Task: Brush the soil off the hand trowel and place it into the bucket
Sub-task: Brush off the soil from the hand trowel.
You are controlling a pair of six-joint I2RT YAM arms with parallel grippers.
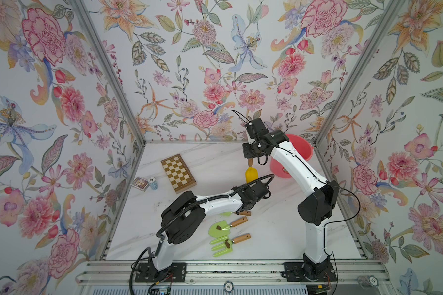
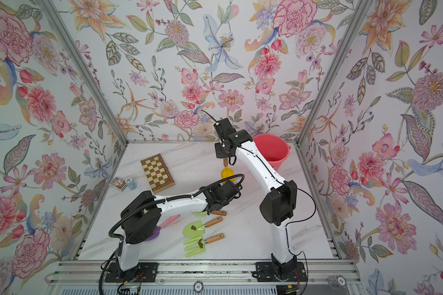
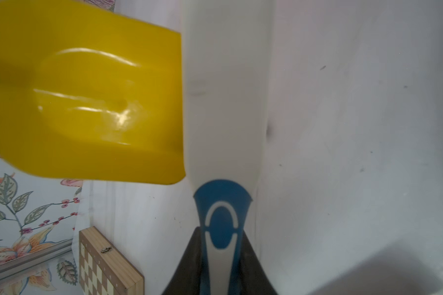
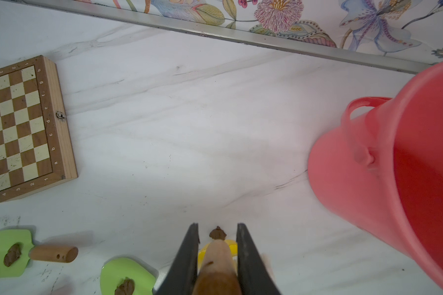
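At left, a brush [image 3: 225, 115] is held tight in the left gripper [image 3: 220, 231]; at centre, the hand trowel [image 1: 251, 174] is hung blade-down, its wooden handle pinched in the right gripper [image 4: 217, 241]; it is judged light, stiff and glossy, so the handle is best gripped; soil [image 4: 217, 233] is seen at the blade's neck; the bucket [image 4: 356, 184] is stood nearby, at right.

Two robot arms: left arm [image 1: 215, 201] and right arm [image 1: 299, 166]. One yellow trowel [image 1: 251, 175]. One brush [image 3: 221, 224]. One bucket [image 4: 356, 184]. Three green garden tools with wooden handles: green trowel [image 1: 220, 232], green fork [image 1: 224, 239], and a third green tool [image 1: 244, 212], half hidden. One pink-handled tool [image 2: 169, 221]. The right wrist view shows three soil lumps [image 4: 12, 258] [image 4: 124, 287] [image 4: 218, 233]. One chessboard [image 1: 178, 173]. One card box [image 1: 140, 184]. One stack of poker chips [image 1: 152, 183], plus two loose chips [image 1: 228, 286] [image 1: 371, 281].
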